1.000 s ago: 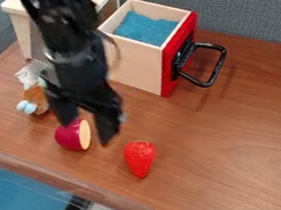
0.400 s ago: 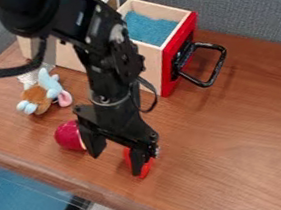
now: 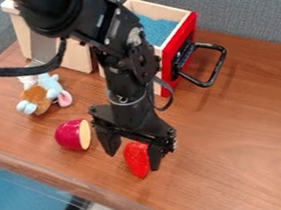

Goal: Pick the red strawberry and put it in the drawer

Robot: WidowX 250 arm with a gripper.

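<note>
The gripper (image 3: pixel 134 162) is hanging low over the table (image 3: pixel 243 135), near the middle of the view, and its two fingers are standing apart. So it is open for a grasp, not clenched. The strawberry (image 3: pixel 137 159) is lying on the table, in the space between the fingers, and its narrow end is pointing to the lower edge of the view. One finger is covering its right side; if they are touching, I cannot tell.

Left of the gripper, the cut toy (image 3: pixel 69 135) is resting with its pale face turning to the right. Behind it, the plush (image 3: pixel 35 95) is sitting with its blue and pink parts showing. The drawer (image 3: pixel 183 33) is standing farther back, its red front facing right and its black handle (image 3: pixel 215 70) sticking out. Inside the drawer, a blue lining (image 3: pixel 159 27) is showing. The arm is hiding part of the drawer.
</note>
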